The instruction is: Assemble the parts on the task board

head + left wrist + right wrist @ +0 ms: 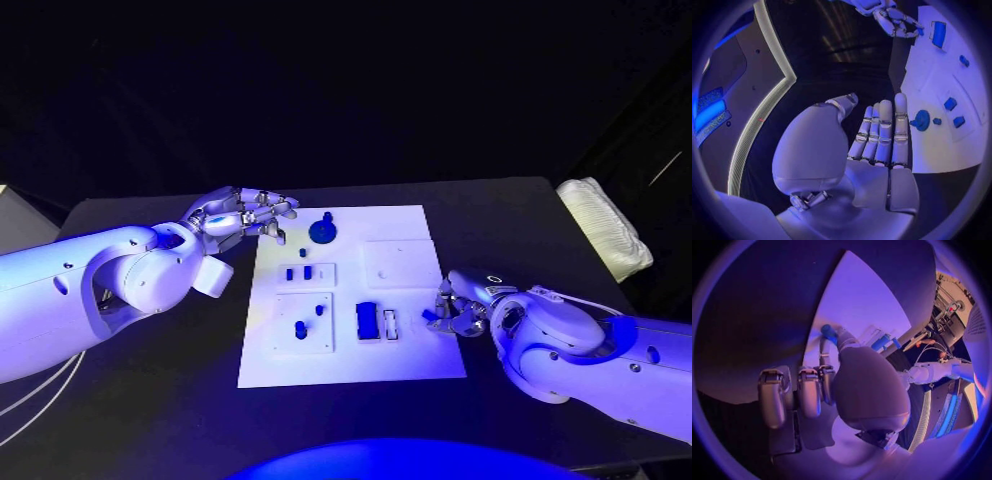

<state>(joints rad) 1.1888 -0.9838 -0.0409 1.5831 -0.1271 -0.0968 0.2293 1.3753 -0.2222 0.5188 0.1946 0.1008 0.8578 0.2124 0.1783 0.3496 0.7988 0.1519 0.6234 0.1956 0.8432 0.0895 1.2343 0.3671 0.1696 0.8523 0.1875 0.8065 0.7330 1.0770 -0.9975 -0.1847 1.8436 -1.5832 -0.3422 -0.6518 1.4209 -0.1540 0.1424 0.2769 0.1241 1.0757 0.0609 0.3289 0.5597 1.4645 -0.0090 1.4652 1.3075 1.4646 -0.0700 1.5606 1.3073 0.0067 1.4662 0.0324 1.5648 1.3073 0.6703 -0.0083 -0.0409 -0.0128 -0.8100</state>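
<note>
Pinching a small blue part (430, 316) at its fingertips, the right hand (459, 312) hangs over the right edge of the board (411, 360), level with the board's near row. The part sits on the board side of that hand, so any seat for it lies inward, toward the board's middle. Nearest is the tall blue block (366, 320) with a pale slot (389, 321) just beside it; both run lengthwise in the board's near-to-far direction. I cannot tell which way the held part's own long axis points.

The left hand (242, 214) hovers at the board's far left corner, fingers partly curled, holding nothing. A round blue knob (323, 231) stands on the board just beside its fingertips. Two small blue pegs (297, 272) sit in a plate in the middle of the board's left side, another peg (300, 328) nearer the front edge. A blank square plate (398, 262) lies between the right hand and the knob; nothing tall stands between the held part and the slot.
</note>
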